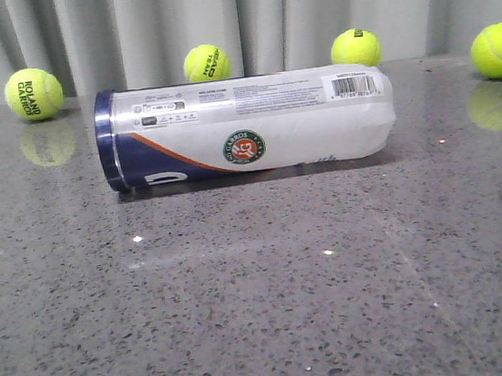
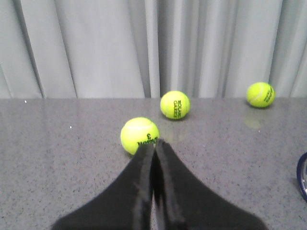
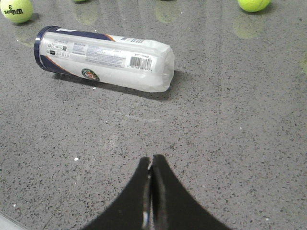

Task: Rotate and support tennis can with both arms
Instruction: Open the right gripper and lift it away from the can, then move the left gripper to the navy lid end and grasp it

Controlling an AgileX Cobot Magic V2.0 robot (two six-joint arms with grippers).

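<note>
lying on its side across the middle of the front view, the tennis can (image 1: 246, 125) rests on the grey speckled table (image 1: 265, 313), navy band at frame left, barcode up at its right end; four tennis balls (image 1: 33, 93) line the back edge by the curtain (image 1: 232, 18); left gripper (image 2: 154, 146) has fingers pressed together, empty, just before a wilson ball (image 2: 139, 135); right gripper (image 3: 151, 163) likewise pinched closed, well apart from the can.
</note>
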